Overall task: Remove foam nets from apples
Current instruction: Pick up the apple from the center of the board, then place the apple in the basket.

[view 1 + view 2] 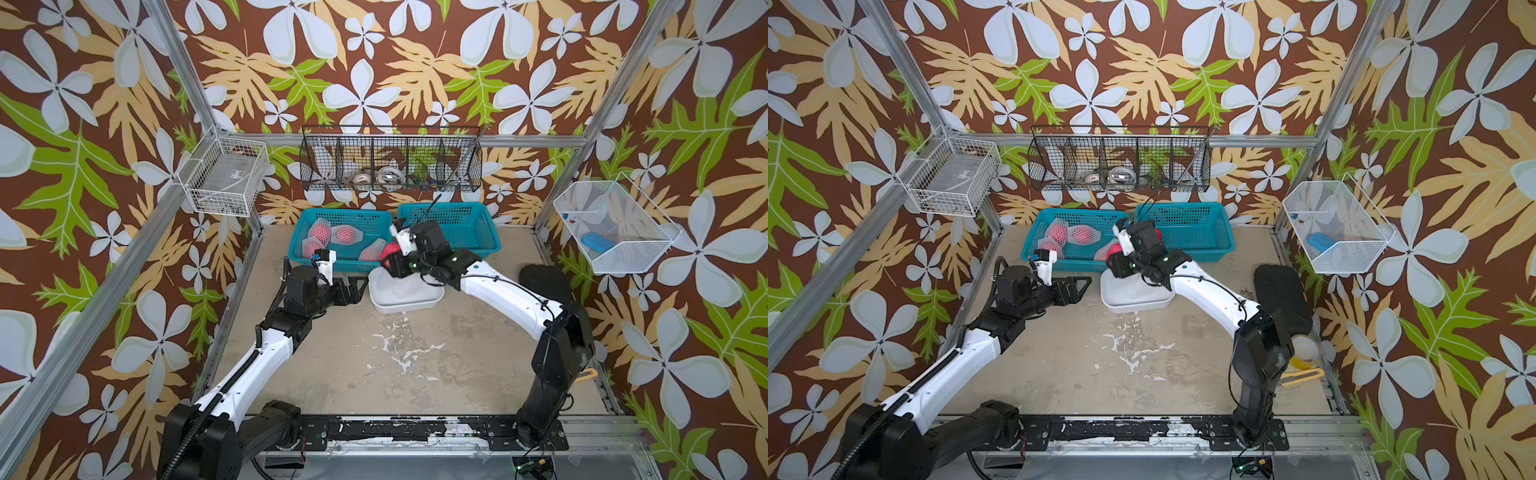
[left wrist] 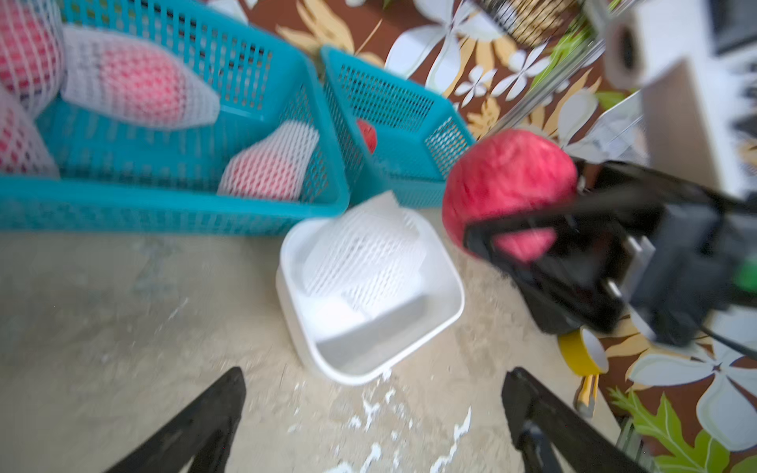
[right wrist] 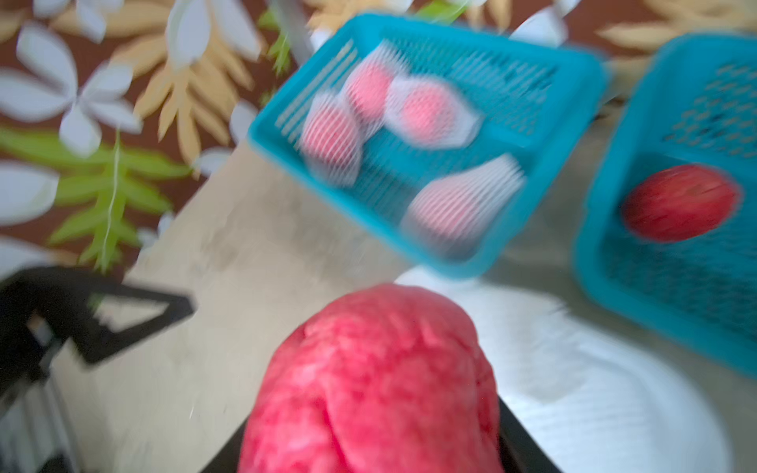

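bare apple (image 2: 508,172) in r. fingers (image 2: 573,213)

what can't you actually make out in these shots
1. Right teal basket: in a top view the right arm's wrist covers part, hiding the bare apple seen from the right wrist.
2. Foam net in the white bin: blurred in the left wrist view; one or several, cannot tell.
3. Right gripper: fingers mostly hidden under the held apple in the right wrist view.
4. Black wire rack: contents too small in both top views.
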